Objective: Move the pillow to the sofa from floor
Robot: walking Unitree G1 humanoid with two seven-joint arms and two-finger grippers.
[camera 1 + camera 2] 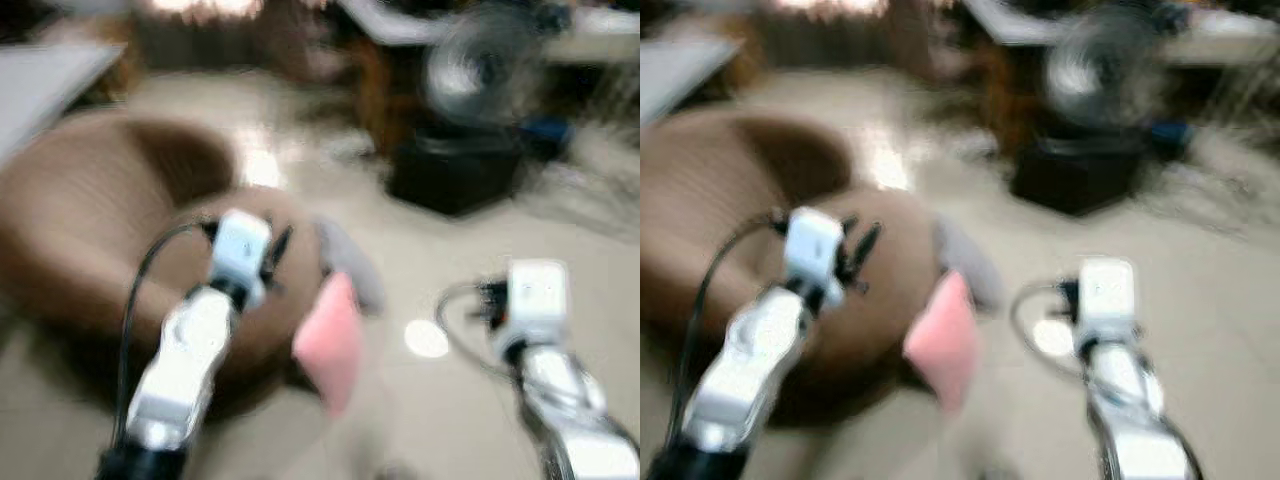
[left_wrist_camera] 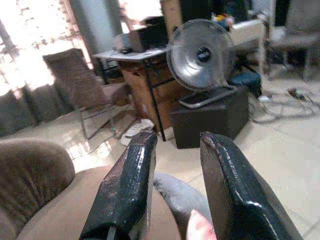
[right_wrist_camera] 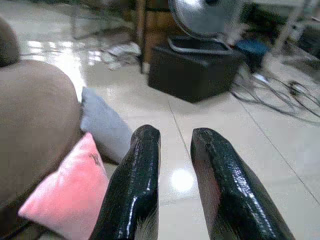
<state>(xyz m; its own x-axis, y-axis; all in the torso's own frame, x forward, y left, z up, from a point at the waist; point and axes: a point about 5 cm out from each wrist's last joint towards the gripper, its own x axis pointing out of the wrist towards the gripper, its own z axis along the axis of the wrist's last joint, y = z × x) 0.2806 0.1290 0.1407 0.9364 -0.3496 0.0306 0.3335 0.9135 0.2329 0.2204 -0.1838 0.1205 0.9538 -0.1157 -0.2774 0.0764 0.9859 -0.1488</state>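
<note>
OK, head views are motion-blurred, wrist views are sharper.

Left end effector (image 2: 175,185): raised over the brown sofa (image 1: 80,210), fingers parted with a clear gap, nothing between them. Just below and ahead of its fingertips sits the sofa's rounded seat edge; beyond that, a grey pillow (image 2: 180,197) and a sliver of the pink pillow (image 2: 200,230).

Right end effector (image 3: 172,185): held above the pale tiled floor (image 3: 225,125), fingers apart, empty. The pink pillow (image 3: 70,200) is on the floor to the left of this end effector and a bit below it, leaning against the sofa base. The grey pillow (image 3: 102,125) lies just behind the pink one, also against the sofa; the two look to be touching.

In the head views the pink pillow (image 1: 330,340) lies between the two arms, closer to the left one. Neither end effector touches either pillow.

Farther ahead of both end effectors: a standing fan (image 3: 202,15) on a black box (image 3: 195,67), well apart from the pillows. Cables (image 3: 280,95) trail on the floor to the right of the box. Behind the fan there's a counter (image 2: 135,52) with dark items on it and a brown chair (image 2: 80,82) beside it.
</note>
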